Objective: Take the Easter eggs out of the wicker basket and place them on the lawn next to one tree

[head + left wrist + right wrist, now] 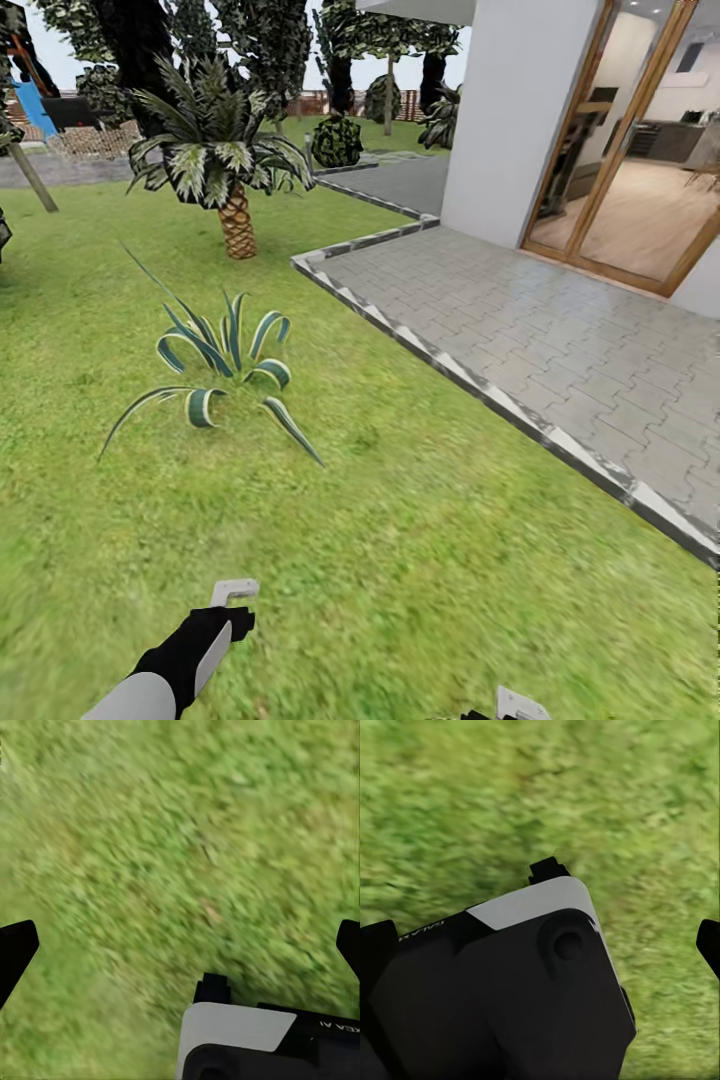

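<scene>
I stand on the wide, flat, bright green mottled lawn (420,560), which fills the ground ahead of me and runs up to a grey paved patio (560,340) edged with pale kerb stones on my right. My left gripper (232,600), black with a pale fingertip piece, hangs low over bare grass at the lower left of the head view. In the left wrist view its two dark fingertips (15,952) sit far apart at the picture's edges with only grass (180,847) between them, so it is spread and holds nothing. Of my right gripper (512,706) just a pale tip shows at the bottom edge of the head view; the right wrist view shows that it is spread. A striped green-and-white spiky plant (225,375) grows ahead on the lawn, and beyond it a small palm with a scaly brown trunk (237,222). A white house wall with wood-framed glass doors (625,140) borders the patio.
</scene>
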Robot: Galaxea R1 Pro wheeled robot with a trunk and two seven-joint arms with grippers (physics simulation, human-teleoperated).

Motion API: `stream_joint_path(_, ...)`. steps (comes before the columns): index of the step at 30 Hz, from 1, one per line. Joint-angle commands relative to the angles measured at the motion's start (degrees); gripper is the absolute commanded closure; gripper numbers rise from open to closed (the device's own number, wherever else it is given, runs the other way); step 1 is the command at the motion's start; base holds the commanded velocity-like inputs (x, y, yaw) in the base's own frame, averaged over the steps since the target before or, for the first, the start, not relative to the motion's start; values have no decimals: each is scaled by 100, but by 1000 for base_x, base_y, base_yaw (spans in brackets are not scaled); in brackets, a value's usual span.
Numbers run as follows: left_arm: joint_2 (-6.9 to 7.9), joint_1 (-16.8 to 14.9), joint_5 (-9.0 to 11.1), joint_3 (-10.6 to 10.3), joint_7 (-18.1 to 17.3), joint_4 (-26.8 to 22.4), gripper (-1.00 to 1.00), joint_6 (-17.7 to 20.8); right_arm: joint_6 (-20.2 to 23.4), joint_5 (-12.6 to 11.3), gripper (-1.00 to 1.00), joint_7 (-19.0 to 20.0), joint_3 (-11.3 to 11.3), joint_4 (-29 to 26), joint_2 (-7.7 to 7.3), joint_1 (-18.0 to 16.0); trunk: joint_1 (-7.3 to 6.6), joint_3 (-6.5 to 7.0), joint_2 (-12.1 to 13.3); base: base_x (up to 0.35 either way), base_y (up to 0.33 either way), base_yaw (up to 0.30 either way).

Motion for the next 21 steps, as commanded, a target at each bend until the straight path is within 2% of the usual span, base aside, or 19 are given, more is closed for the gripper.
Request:
stream_joint_path(1, -3, 0, -8, 38, 3, -12, -100, 30, 26, -41, -100, -27, -3, -15, 4, -1, 3, -9, -10, 50, 278, -258)
stream_joint_path(8, 1, 0, -12, 38, 3, -11, -100, 30, 15, -34, -100, -13, 5, -14, 6, -1, 3, -9, -10, 120, 280, -218)
stream_joint_path(17, 1, -1, -12, 38, 3, -12, -100, 30, -57, -20, -100, 7, 37, -42, 0, -1, 3, -9, -10, 140, 281, -24)
stream_joint_path(21, 6, 0, -12, 26, 2, -12, -100, 24, -289, -10, -100, 18, 59, -27, -2, -1, 3, -13, -10, 145, 281, -1)
